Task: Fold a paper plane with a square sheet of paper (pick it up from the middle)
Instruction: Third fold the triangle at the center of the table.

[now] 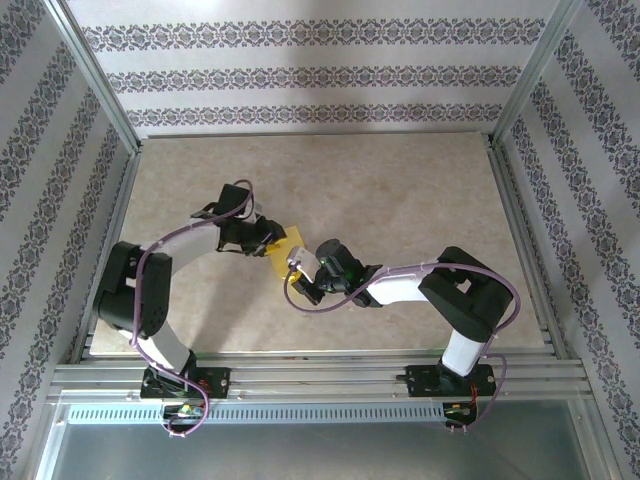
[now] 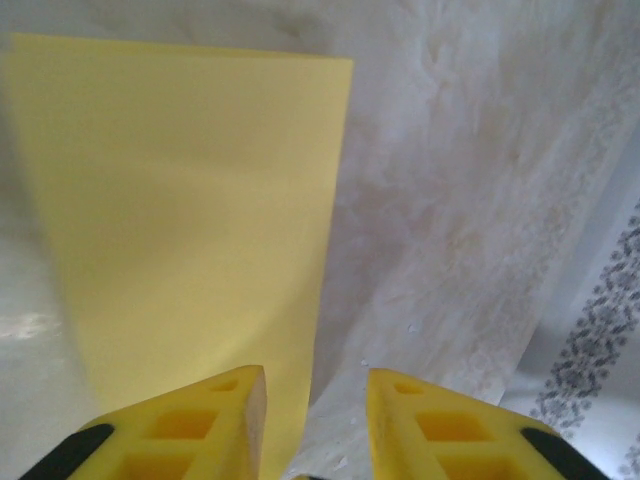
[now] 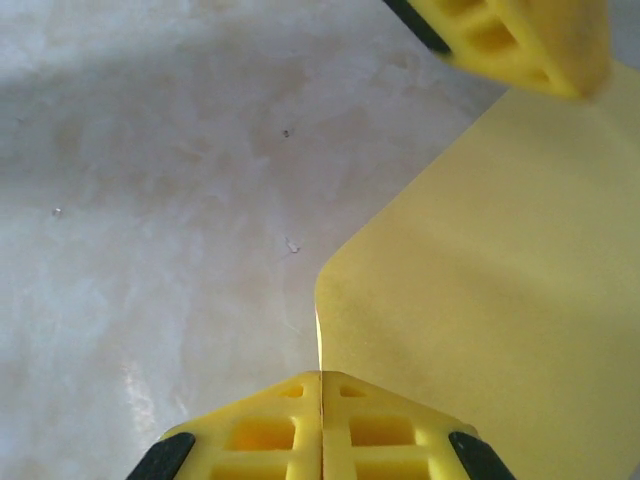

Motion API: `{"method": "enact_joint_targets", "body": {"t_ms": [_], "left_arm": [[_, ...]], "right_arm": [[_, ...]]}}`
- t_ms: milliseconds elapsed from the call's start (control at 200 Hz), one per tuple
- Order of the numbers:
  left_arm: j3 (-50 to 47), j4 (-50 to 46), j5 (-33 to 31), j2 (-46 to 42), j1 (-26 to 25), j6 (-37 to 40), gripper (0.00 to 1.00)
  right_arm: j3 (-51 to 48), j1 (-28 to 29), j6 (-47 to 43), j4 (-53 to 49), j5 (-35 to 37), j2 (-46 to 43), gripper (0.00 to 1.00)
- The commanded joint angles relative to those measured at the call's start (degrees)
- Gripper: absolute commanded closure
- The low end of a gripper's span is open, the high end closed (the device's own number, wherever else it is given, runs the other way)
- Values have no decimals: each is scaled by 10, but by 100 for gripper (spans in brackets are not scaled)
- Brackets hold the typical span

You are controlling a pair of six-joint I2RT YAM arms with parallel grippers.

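- Top view: thin plain yellow square sheet of paper (image 1: 285,250) at mid-table, over beige marbled tabletop (image 1: 420,190), between the two end effectors.
- Top view: left gripper (image 1: 270,243) at the sheet's far-left side, right gripper (image 1: 293,272) at its near-right side. Both arms bent inward, wrists close together. Jaw state not readable from up here.
- Top view: grey patterned wallpaper (image 1: 300,75) on three sides, aluminium frame rail (image 1: 320,375) along the near edge.
- Left wrist: left gripper (image 2: 315,400) w/ yellow fingers (image 2: 215,420) standing apart, clear gap between the tips, so open.
- Left wrist: square sheet of paper (image 2: 180,220) stretching away from the left-hand finger. Its right edge runs down into the gap, close beside that finger. Contact w/ the pad: cannot tell.
- Right wrist: right gripper (image 3: 321,385) w/ yellow fingers (image 3: 265,435) pressed together, no gap at the seam.
- Right wrist: square sheet of paper (image 3: 480,300) spread to the right, its rounded corner near centre, thin edge running straight down into the seam, so clamped on the sheet.
- Right wrist: one yellow fingertip (image 3: 520,45) of the left gripper at top right, at the sheet's far edge.
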Motion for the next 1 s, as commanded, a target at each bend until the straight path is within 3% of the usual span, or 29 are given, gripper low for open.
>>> {"method": "enact_joint_targets", "body": {"t_ms": [0,500,999], "left_arm": [[21,21,13,37,-15,18,71],[77,-59,-30,126,-17,105,87],[99,-104,-45,165,-24,152,94]], "right_arm": [[8,-3,42,-1,-35,6,92],[24,-4,92,-8,-67,25,92],[44,-30,129,-26,-53,29,93]]}}
